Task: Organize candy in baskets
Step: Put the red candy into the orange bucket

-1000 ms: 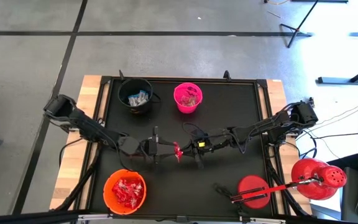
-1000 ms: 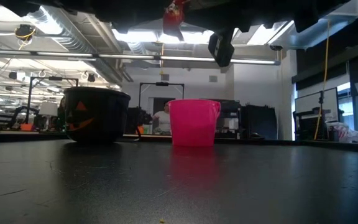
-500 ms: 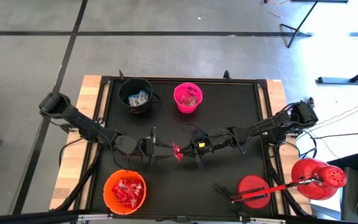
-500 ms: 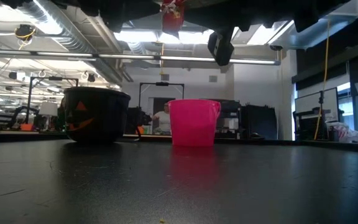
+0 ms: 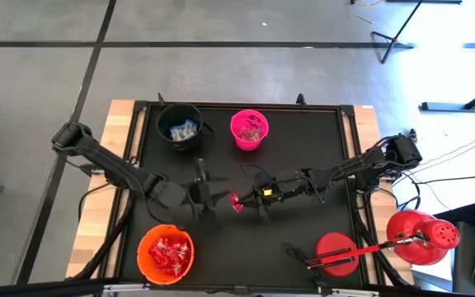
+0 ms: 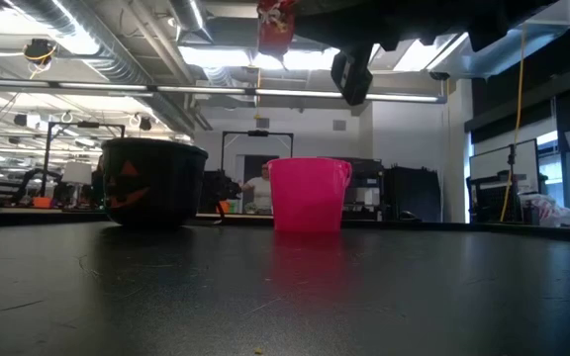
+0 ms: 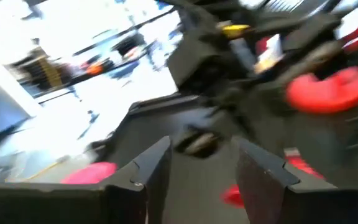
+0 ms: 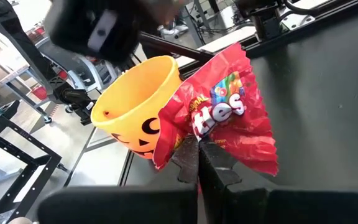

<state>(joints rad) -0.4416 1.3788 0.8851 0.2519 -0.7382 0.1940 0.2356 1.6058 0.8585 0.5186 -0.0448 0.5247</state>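
- Right gripper point(image 5: 239, 200), at the middle of the high view, is clamped shut on a red candy packet point(image 5: 235, 201); the right wrist view shows the packet point(image 8: 219, 121) pinched at its lower edge between the closed fingers point(image 8: 213, 171), standing crumpled above them.
- Left gripper point(image 5: 217, 192) sits just left of that packet in the high view, jaws parted and holding nothing; the left wrist view shows its two fingers point(image 7: 151, 171) spread with only table between them.
- Low view: the packet point(image 6: 276, 24) hangs at the top centre of the frame, high above the table surface point(image 6: 285, 287).
- Black basket point(image 5: 180, 126) stands in the upper left part of the mat, with blue-and-white candy point(image 5: 183, 129) inside.
- Pink basket point(image 5: 249, 129) stands just right of the black one, apart from it, with a few sweets inside; both show side by side in the low view, black point(image 6: 152, 183) on the left, pink point(image 6: 309, 194) at centre.
- Orange basket point(image 5: 166, 253) sits at the lower left of the high view, filled with red candy point(image 5: 166, 252); the right wrist view shows it point(image 8: 138, 112) behind the held packet.
- Red domed object point(image 5: 423, 238) and a red disc point(image 5: 334, 252) lie at the lower right of the high view, the dome off the mat's right edge.
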